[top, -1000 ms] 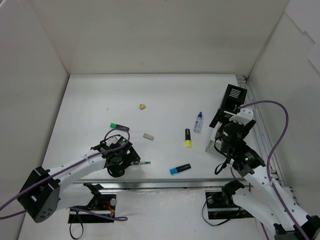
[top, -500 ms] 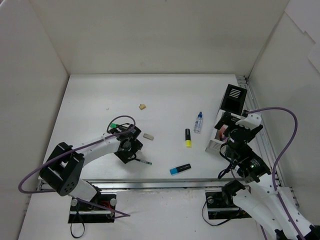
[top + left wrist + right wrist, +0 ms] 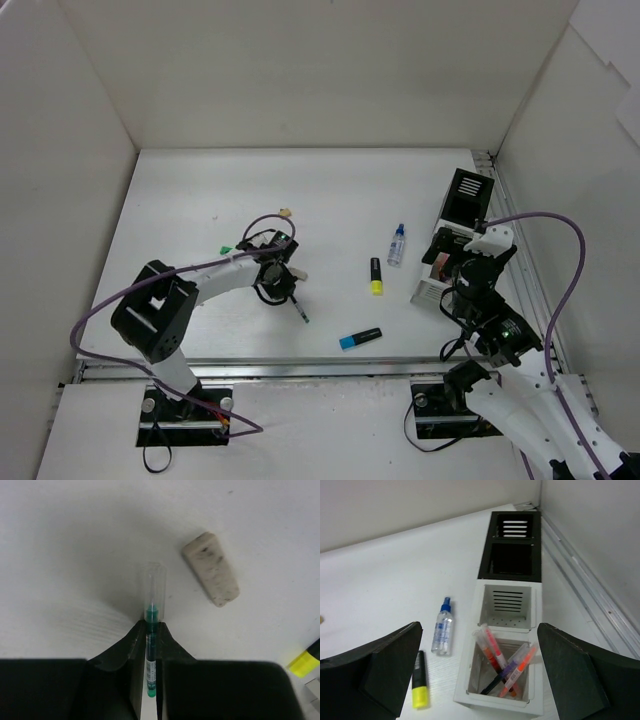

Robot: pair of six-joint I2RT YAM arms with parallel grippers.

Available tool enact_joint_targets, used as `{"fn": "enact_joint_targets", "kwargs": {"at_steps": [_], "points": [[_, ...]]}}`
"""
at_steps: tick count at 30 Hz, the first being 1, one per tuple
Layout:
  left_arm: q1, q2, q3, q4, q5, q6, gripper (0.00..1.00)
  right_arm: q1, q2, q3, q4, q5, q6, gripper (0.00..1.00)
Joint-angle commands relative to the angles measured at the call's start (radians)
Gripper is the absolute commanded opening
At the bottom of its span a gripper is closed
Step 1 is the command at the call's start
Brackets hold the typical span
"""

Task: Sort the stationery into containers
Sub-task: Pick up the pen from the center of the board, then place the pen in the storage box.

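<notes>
Left arm: folded sharply at the elbow, reaching from the near left corner in to the middle-left of the tabletop [image 3: 170, 200]. Left tool [image 3: 279, 275] is clamped fully on a thin pen [image 3: 152, 597] with green ink; its clear cap points ahead of the fingers [image 3: 125, 645]. In the top view the pen [image 3: 300, 312] sticks out of the tool toward the near edge. Cannot tell whether the cap touches the surface. A tan eraser [image 3: 211, 575] lies near the cap on its right, apart from it. Right arm: rises from the near right corner with a purple cable [image 3: 540, 214] arcing over it. Right tool [image 3: 452, 262] hangs over the near end of the organizer [image 3: 492, 700], jaws spread wide and holding nothing. The organizer runs along the right edge, black section farthest, two white sections nearer. The nearest white section holds several pens [image 3: 502, 667]; the middle one shows only its slotted wall. Loose items: glue bottle [image 3: 397, 244] and yellow highlighter [image 3: 376, 277] just left of the organizer, blue highlighter [image 3: 360, 338] near the near edge, small tan piece [image 3: 285, 212] farther back, small green item [image 3: 227, 250] left of the left tool. Tabletop is white, enclosed by white walls [image 3: 300, 70] on three sides; a metal rail [image 3: 585, 595] runs along the right edge.
</notes>
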Motion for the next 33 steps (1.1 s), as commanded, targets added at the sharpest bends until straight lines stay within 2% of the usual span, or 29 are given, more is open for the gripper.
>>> {"fn": "enact_joint_targets", "kwargs": {"at_steps": [1, 2, 5, 6, 7, 9, 12, 16, 20, 23, 28, 33], "points": [[0.001, 0.025, 0.101, 0.081, -0.008, 0.236, 0.0, 0.002, -0.015, 0.037, 0.028, -0.174, -0.031, 0.98], [0.001, 0.022, 0.123, 0.106, 0.003, 0.362, 0.0, 0.001, -0.024, 0.038, 0.027, -0.244, -0.028, 0.98], [-0.009, -0.039, 0.155, 0.181, 0.015, 0.515, 0.0, 0.0, -0.04, 0.047, -0.001, -0.405, -0.02, 0.98], [-0.034, -0.069, 0.154, 0.204, 0.021, 0.613, 0.0, 0.0, -0.04, 0.049, 0.001, -0.455, -0.022, 0.98], [-0.044, -0.098, 0.133, 0.289, 0.064, 0.685, 0.0, -0.001, -0.04, 0.052, -0.001, -0.488, -0.019, 0.98], [-0.056, -0.188, 0.106, 0.36, 0.208, 0.865, 0.0, -0.001, -0.021, 0.053, 0.004, -0.585, 0.004, 0.98], [-0.082, -0.282, 0.059, 0.436, 0.351, 1.039, 0.0, 0.002, 0.023, 0.055, 0.062, -0.688, 0.039, 0.98], [-0.136, -0.366, 0.004, 0.474, 0.391, 1.167, 0.0, 0.008, 0.077, 0.021, 0.198, -0.811, 0.105, 0.98], [-0.147, -0.397, 0.002, 0.477, 0.413, 1.186, 0.0, 0.036, 0.163, -0.023, 0.373, -0.889, 0.205, 0.98], [-0.156, -0.394, 0.013, 0.473, 0.42, 1.189, 0.0, 0.092, 0.236, -0.032, 0.494, -0.875, 0.248, 0.98], [-0.165, -0.397, 0.022, 0.479, 0.385, 1.172, 0.0, 0.174, 0.365, 0.0, 0.51, -0.808, 0.259, 0.98], [-0.176, -0.392, 0.034, 0.488, 0.362, 1.163, 0.0, 0.254, 0.453, 0.03, 0.501, -0.705, 0.272, 0.89]]}}
